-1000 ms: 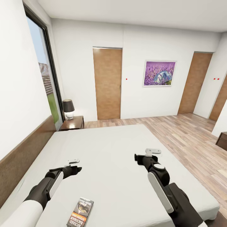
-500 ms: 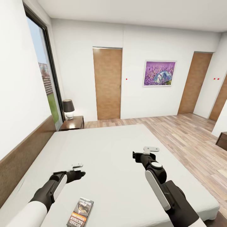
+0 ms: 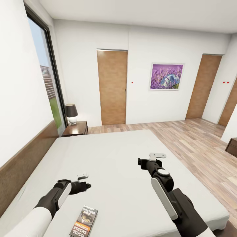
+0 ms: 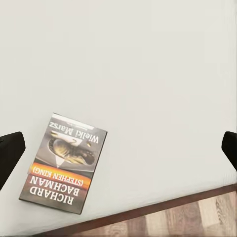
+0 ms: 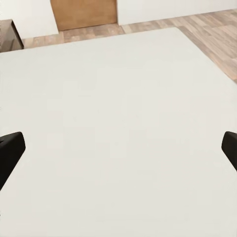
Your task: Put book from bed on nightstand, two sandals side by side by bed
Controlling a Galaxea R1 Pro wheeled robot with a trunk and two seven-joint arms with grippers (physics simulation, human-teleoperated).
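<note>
The book [image 3: 84,221] lies flat on the pale bed [image 3: 108,151] near its front edge, dark cover up with an orange band. My left gripper [image 3: 86,185] hovers over the mattress just beyond the book, open. In the left wrist view the book [image 4: 64,162] sits off to one side of the gripper [image 4: 119,150], near the bed's brown edge. My right gripper [image 3: 140,162] hangs open over the middle of the bed [image 5: 118,89], holding nothing. A nightstand [image 3: 75,128] stands at the bed's far left corner. The sandals are out of view.
A black lamp [image 3: 71,113] stands on the nightstand. The dark headboard [image 3: 23,164] runs along the left wall under a tall window [image 3: 46,82]. Wood floor [image 3: 197,144] lies right of the bed, with a dark cabinet [image 3: 232,146] at the right edge. Two brown doors are shut.
My left arm has dropped lower and swung toward the book. My right gripper has shifted slightly left. The book has not moved.
</note>
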